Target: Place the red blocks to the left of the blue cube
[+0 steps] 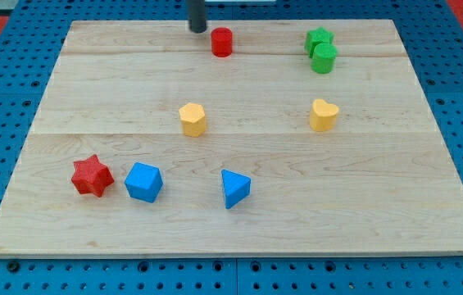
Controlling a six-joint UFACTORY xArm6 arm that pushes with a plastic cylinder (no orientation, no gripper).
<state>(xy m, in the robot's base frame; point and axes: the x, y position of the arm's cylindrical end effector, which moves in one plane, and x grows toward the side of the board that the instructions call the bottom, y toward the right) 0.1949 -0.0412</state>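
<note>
The pale wooden worktop (239, 217), made of jointed planks, fills most of the view and rests on a blue pegboard base (2, 270) studded with holes.

My dark straight rod comes down at the view's top, and my tip (197, 30) touches the worktop near its top edge, just left of the red cylinder block (221, 42) with a narrow gap between them. I carry no jaws, so there is nothing spread or pressed together to tell of; the rod is all I have.

The blue cube block (144, 181) sits low on the view's left. Just beside it on its left stands the red star-shaped block (92, 175), close but seemingly not touching, though the gap is small and hard to judge. The red cylinder is well apart from the blue cube, far up toward the view's top.

The blue triangular wedge block (234, 188) lies to the right of the cube, near the bottom middle.

Two green blocks stand touching at the top right: one that looks star-like (318, 38) behind, and a rounder green cylinder block (324, 58) in front.

The yellow hexagonal block (192, 119) sits mid-board, and the yellow heart-shaped block (324, 115) is level with it further right.
</note>
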